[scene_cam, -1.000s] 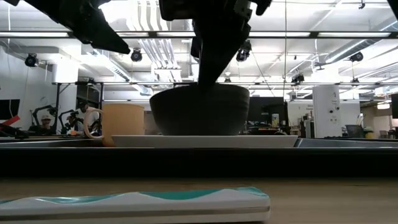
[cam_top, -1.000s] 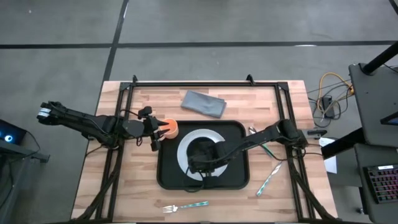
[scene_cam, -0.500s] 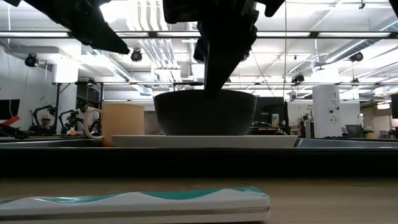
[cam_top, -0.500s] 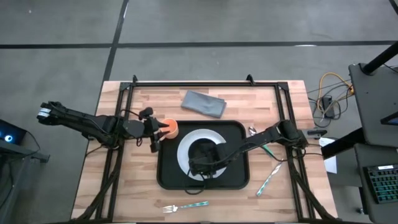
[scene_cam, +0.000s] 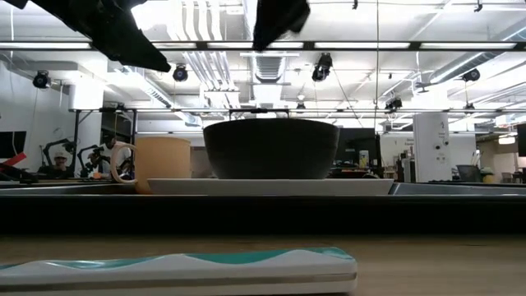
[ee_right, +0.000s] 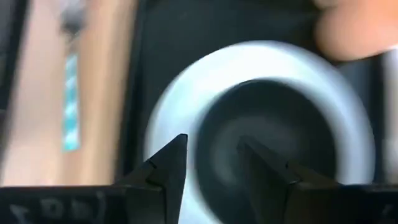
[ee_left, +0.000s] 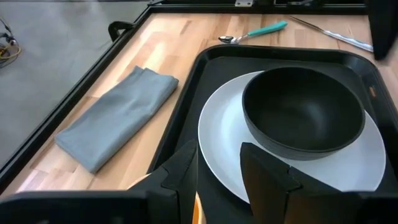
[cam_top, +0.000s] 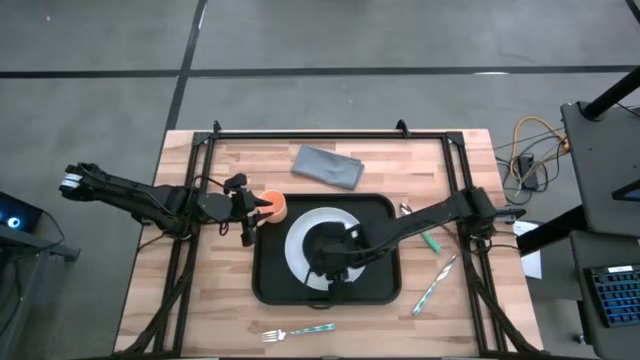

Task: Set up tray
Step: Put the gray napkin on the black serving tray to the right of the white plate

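The black tray (cam_top: 382, 286) lies mid-table. On it rests a white plate (cam_top: 298, 246), and a black bowl (scene_cam: 271, 150) stands upright on the plate. My right gripper (scene_cam: 279, 16) hangs open above the bowl, clear of its rim; in its wrist view the right gripper (ee_right: 212, 155) looks down into the bowl. An orange mug (cam_top: 274, 205) stands at the tray's far left corner. My left gripper (cam_top: 252, 212) is open just above the mug, and in the low view its dark finger ends well above the mug (scene_cam: 162, 163).
A folded grey napkin (cam_top: 327, 167) lies on the wood beyond the tray. A teal-handled spoon (ee_left: 255, 33) and a knife (cam_top: 433, 285) lie right of the tray. A fork (cam_top: 298, 331) lies near the table's near edge.
My right gripper had a finger down at the bowl's rim. It shifted the bowl a little toward the table's right on the plate, then rose clear of it. The bowl stays upright on the plate.
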